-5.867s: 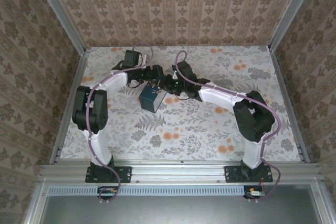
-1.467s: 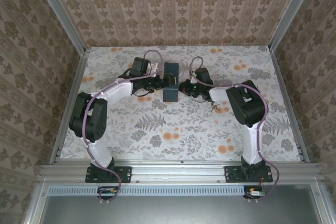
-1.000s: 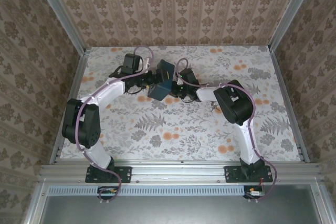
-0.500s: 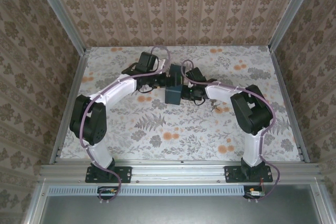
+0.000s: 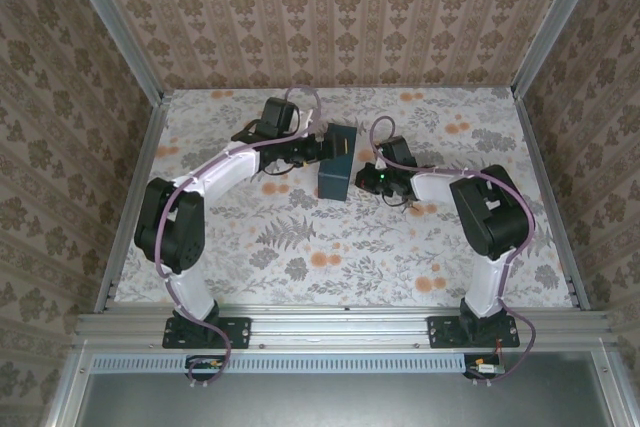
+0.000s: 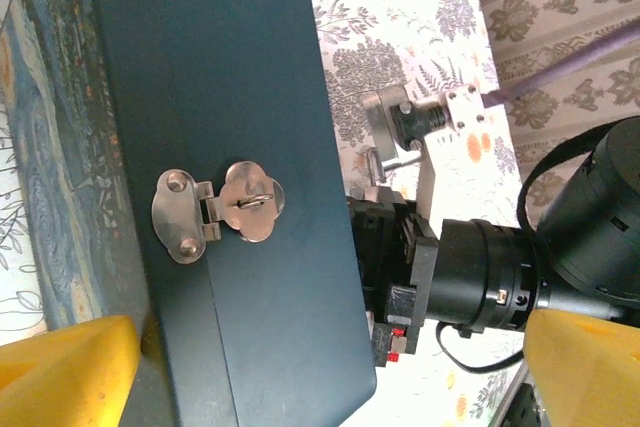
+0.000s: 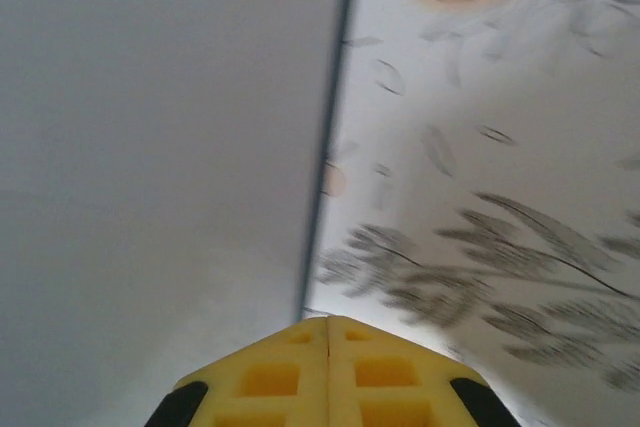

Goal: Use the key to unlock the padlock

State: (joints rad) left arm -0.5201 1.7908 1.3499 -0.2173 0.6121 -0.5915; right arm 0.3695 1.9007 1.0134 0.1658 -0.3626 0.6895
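Note:
The blue tin box (image 5: 338,169) sits mid-table between my two grippers. My left gripper (image 5: 322,147) is open, its yellow fingers (image 6: 62,372) spread wide; the box (image 6: 230,77) lies between them, well apart from the right-hand finger. The silver hasp (image 6: 215,209) on the box's dark face carries no lock. My right gripper (image 5: 370,178) is shut, its fingertips (image 7: 328,332) pressed together with nothing between, right beside the box's side (image 7: 150,127). Its black wrist (image 6: 480,282) sits clear of the box edge. The padlock and the key are out of view.
A tiny pale item (image 5: 409,203) lies on the floral table (image 5: 330,257) by my right forearm, too small to identify. Patterned walls (image 5: 330,17) and metal rails (image 5: 130,197) close in the table at the back and both sides.
The box has shifted slightly right. My right gripper has come from behind it to its right side, and the right elbow has swung outward. The left gripper stays open.

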